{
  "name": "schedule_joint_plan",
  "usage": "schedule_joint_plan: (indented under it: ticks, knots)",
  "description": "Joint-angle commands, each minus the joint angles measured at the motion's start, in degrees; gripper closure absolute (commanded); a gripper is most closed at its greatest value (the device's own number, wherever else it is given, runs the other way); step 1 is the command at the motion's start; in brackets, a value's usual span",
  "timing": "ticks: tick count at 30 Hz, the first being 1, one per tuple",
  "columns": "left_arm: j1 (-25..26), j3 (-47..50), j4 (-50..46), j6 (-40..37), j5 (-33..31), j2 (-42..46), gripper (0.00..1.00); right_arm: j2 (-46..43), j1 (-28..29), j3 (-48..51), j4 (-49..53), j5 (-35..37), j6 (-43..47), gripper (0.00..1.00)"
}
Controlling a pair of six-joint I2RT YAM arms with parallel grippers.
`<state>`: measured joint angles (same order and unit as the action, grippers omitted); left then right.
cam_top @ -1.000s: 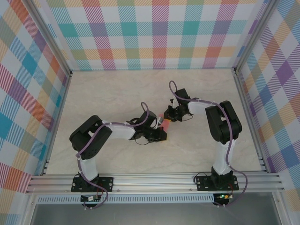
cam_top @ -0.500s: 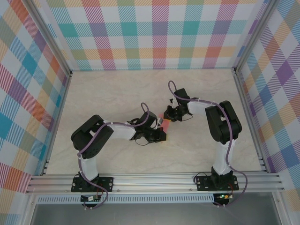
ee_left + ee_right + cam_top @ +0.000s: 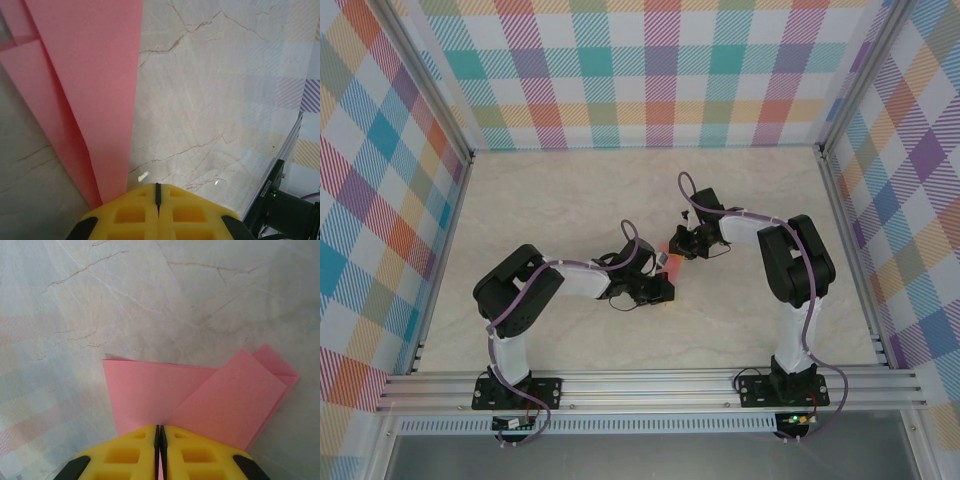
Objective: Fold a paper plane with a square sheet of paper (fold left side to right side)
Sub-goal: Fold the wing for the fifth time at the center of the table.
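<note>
The salmon-pink sheet of paper [image 3: 671,259] lies folded in layers on the table between my two grippers. In the left wrist view the paper [image 3: 95,75] narrows to a point that runs under the left side of my left gripper [image 3: 158,186]. That gripper's yellow jaws are pressed together with nothing between them. In the right wrist view a folded flap crosses the paper [image 3: 200,390]. My right gripper [image 3: 159,427] is slightly open at the paper's near edge, and pink shows in the slit between the jaws. From above, the left gripper [image 3: 665,288] sits just below the paper and the right gripper [image 3: 681,246] just above and to its right.
The marble-look table [image 3: 570,200] is fenced by aluminium rails [image 3: 650,385] and checked walls. Both arms bend inward toward the middle, their elbows at left [image 3: 515,290] and right [image 3: 798,262].
Almost nothing: the left arm's elbow has crept slightly to the right. Both grippers and the paper stay where they were.
</note>
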<state>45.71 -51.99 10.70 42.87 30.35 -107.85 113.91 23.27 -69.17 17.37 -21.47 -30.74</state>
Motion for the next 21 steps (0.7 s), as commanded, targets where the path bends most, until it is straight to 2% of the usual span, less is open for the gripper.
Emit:
schedule_joint_plan:
  ticks: [1, 9, 21]
  knots:
    - [0.34, 0.92, -0.42, 0.73, -0.78, -1.19, 0.98, 2.28, 0.03, -0.43, 4.16, 2.76, 1.39, 0.87]
    - [0.27, 2.36, 0.01, 1.44, -1.17, -1.16, 0.98, 2.20, 0.03, -0.60, 4.81, 3.17, 1.64, 0.87]
    - [0.56, 10.00, 3.88, 4.94, -0.32, 1.63, 0.98, 3.25, 0.00, -2.28, 7.47, 4.03, 1.88, 0.87]
